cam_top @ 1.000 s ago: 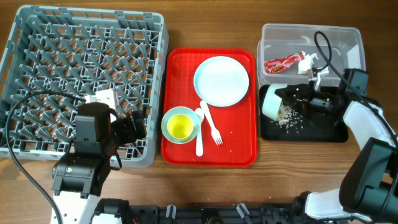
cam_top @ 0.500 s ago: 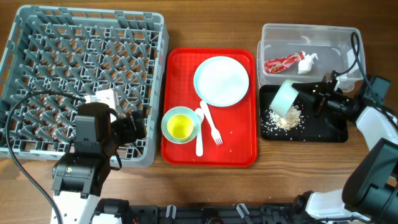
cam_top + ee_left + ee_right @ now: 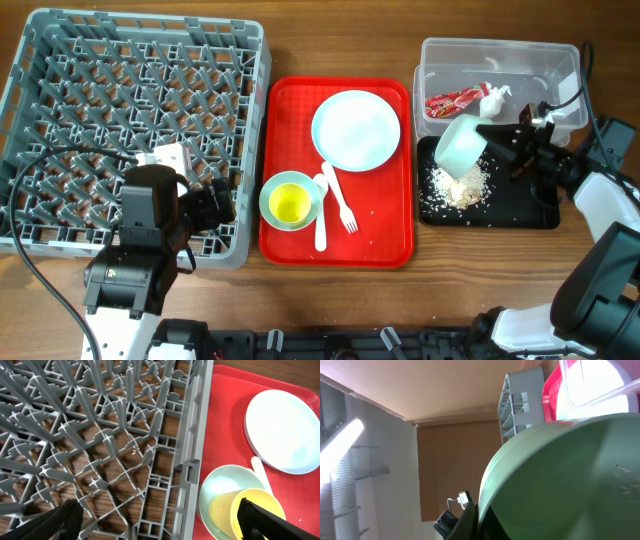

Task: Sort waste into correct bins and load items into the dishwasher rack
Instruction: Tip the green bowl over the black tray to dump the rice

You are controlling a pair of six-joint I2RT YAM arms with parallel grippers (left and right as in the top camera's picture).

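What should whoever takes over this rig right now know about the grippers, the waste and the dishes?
Left gripper: open, above the dishwasher rack at its near right corner.
Right gripper: shut on a small bowl, held tilted over the black tray.
Done: food scraps lie in the black tray; wrapper and napkin lie in the clear tub.
On the red tray: plate, second bowl with the yellow cup in it, spoon, fork.
Left: load the held bowl and all of those into the rack; none is in it yet.
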